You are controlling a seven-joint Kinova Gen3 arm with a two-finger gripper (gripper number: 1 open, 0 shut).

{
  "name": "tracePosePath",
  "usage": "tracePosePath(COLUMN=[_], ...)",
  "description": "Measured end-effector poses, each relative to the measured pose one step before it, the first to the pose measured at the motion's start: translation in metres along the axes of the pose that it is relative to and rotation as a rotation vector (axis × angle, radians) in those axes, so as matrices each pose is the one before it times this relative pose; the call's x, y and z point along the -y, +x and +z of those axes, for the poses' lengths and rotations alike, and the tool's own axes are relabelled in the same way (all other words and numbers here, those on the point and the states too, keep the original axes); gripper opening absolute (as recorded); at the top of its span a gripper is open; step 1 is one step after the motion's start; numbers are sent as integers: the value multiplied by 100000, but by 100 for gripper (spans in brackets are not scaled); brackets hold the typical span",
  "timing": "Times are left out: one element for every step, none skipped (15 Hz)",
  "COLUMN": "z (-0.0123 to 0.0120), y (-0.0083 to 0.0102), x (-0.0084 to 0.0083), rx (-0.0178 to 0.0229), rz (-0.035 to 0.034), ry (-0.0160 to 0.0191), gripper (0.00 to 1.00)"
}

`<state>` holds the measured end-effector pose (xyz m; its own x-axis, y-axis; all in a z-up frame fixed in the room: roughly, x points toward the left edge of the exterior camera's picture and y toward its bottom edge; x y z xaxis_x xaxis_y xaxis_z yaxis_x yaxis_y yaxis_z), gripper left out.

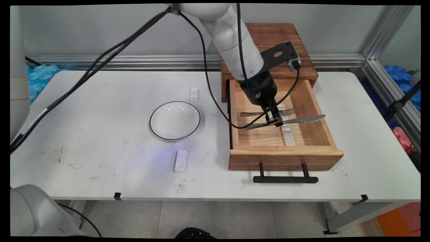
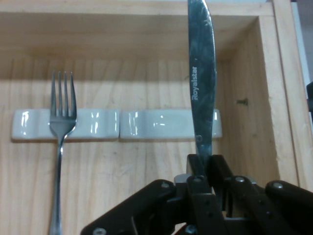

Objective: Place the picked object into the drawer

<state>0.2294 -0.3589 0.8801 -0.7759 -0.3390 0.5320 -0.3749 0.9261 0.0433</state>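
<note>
My gripper [image 1: 276, 118] is above the open wooden drawer [image 1: 285, 156], shut on a steel knife [image 1: 302, 119] at about mid-length. In the hand view my gripper [image 2: 202, 164] clamps the knife [image 2: 201, 73], whose blade points away over a white cutlery rest [image 2: 168, 124]. A fork [image 2: 61, 112] lies to its left, tines on a second white rest [image 2: 29, 125]. In the main view the fork [image 1: 255, 113] lies just behind the knife, partly hidden by the hand. The knife hangs above the rest.
The drawer stands pulled out from a wooden cabinet [image 1: 272, 33], its black handle [image 1: 285, 179] toward the table's near edge. A white bowl with a dark rim [image 1: 174, 120] sits mid-table. Two small white rests [image 1: 180, 161] [image 1: 194, 94] lie in front of and behind the bowl.
</note>
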Motion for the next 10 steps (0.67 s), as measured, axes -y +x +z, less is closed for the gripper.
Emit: tracePosePath(z=[281,190,276,268,342,254,244,310,220,214], y=[-29,-28,-46,-64,-89,-78,-80,-106,-81,-92], x=[-2,-3,-7,-4,-20,-17,-11,-15,-4,0], rx=[286,205,281,230,268,215,182,246,150,151], rz=[-255,-144,-169,-179,-154,-61,-45,-43,-40,-33], ry=[138,78,105,94,62,-9,-6,-17,-8,-32], gripper=[0,0,0,0,0,0,0,0,0,0])
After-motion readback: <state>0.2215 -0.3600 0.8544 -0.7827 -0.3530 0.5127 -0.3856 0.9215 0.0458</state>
